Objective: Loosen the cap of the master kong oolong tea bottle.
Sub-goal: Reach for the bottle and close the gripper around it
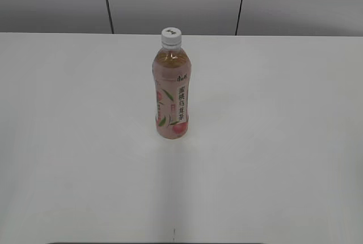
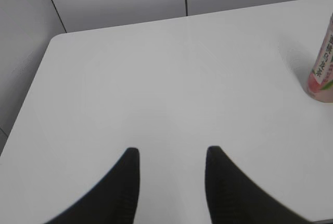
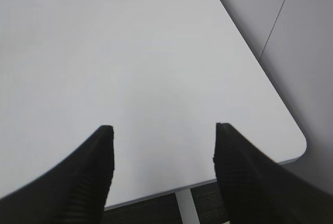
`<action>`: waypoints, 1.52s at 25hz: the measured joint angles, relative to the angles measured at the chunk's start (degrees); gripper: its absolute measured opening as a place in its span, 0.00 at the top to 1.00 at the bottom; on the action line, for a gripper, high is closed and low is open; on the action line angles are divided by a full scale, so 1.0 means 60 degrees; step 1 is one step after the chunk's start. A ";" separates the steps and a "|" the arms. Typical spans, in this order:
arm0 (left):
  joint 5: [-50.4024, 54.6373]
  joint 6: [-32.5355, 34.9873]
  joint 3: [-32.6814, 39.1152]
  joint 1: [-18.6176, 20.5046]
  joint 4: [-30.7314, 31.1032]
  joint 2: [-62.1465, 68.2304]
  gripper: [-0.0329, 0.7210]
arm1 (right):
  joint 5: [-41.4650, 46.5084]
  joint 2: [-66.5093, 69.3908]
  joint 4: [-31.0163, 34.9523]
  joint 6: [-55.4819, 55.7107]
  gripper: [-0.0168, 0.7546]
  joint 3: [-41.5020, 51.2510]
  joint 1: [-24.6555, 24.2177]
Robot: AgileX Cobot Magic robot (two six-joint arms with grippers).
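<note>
We see the bottle (image 1: 172, 99) standing upright near the middle of the white table (image 1: 68, 142), its long axis vertical and its label of peaches and Chinese characters turned toward the exterior camera. The cap (image 1: 171, 36) sits on top, pointing straight up, white with a small dark mark on its upper face. Amber tea shows through the clear shoulder above the label. In the left wrist view we catch only the lower part of the bottle (image 2: 322, 73) at the right edge, well apart from the left gripper (image 2: 170, 153).

We find nothing else on the table around the bottle, and nothing stands between it and either arm. Behind the table runs a grey panelled wall (image 1: 170, 0) with dark seams.

The left gripper hangs above the bare tabletop, jaws spread and holding nothing. The right gripper (image 3: 162, 130) is likewise parted and empty, over the table's corner (image 3: 296, 140); its camera shows no bottle.
</note>
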 joint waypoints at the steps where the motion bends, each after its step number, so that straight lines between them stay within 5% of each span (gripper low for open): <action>1: 0.0000 0.0000 0.0000 0.0000 0.0000 0.0000 0.61 | 0.0000 0.0000 0.0000 0.0000 0.38 0.0000 0.0000; 31: -0.0067 0.0000 -0.0053 -0.0161 -0.0259 0.0297 0.61 | 0.0000 0.0000 0.0000 0.0000 0.38 0.0000 0.0000; 38: -0.3504 0.0686 -0.0062 -0.0168 -0.1846 0.1036 0.61 | 0.0000 0.0000 0.0000 0.0000 0.38 0.0000 0.0000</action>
